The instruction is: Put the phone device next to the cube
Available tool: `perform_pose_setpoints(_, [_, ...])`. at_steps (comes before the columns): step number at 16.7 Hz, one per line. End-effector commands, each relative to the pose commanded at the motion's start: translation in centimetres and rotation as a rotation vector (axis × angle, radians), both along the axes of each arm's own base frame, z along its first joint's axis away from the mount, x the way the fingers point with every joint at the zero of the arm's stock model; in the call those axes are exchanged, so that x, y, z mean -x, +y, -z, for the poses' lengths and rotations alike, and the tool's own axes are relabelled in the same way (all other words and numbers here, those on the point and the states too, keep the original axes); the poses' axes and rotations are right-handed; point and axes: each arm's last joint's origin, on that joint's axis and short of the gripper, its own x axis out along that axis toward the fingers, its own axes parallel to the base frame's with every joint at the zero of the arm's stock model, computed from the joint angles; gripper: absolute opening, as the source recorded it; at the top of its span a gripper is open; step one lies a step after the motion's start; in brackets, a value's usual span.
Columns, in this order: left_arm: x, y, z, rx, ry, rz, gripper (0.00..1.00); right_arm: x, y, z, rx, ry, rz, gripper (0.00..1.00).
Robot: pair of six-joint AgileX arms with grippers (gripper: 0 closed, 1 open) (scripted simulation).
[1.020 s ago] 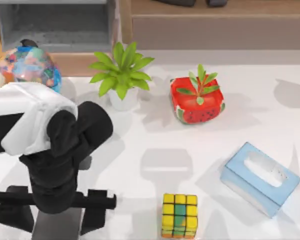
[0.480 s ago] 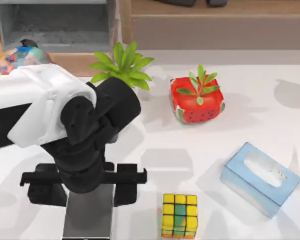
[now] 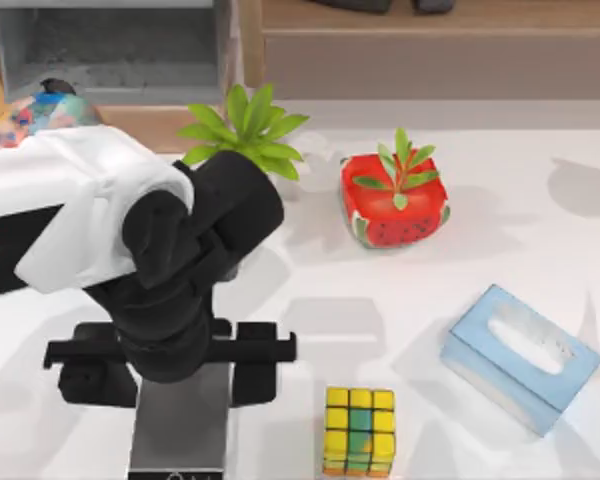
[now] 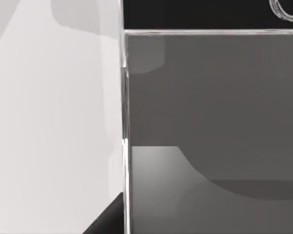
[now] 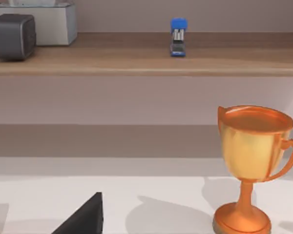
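The phone device [image 3: 180, 425], a flat grey slab, lies lengthwise at the front of the table, left of the cube [image 3: 360, 432]. A gap of about one cube width separates them. My left gripper [image 3: 177, 372] is over the phone's far end, shut on the phone device with a black finger along each long side. In the left wrist view the phone device [image 4: 210, 122] appears close up beside the white table [image 4: 49, 122]. The cube is mostly yellow with a green middle and orange lower edge. My right gripper [image 5: 85, 219] appears as a dark corner piece, parked away from the work.
A green plant in a white pot [image 3: 242, 150] and a watermelon planter [image 3: 395, 205] stand at the back. A pale blue tissue box [image 3: 520, 355] lies right of the cube. A colourful ball [image 3: 35, 112] sits back left. A gold trophy [image 5: 251, 161] stands before a shelf.
Over the last second my left gripper carried the phone device to the right, toward the cube. In the last half second it shifted only slightly.
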Motion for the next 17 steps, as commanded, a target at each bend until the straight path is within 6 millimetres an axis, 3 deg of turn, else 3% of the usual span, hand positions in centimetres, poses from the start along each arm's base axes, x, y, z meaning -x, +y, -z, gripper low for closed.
perform_pose_setpoints(9, [-1.8, -1.7, -1.1, 0.096, -0.200, -0.017, 0.00, 0.0, 0.0, 0.0, 0.000, 0.000, 0.000, 1.00])
perform_pose_setpoints(17, [-2.0, -1.6, 0.6, 0.122, -0.194, -0.021, 0.00, 0.0, 0.0, 0.0, 0.000, 0.000, 0.000, 1.00])
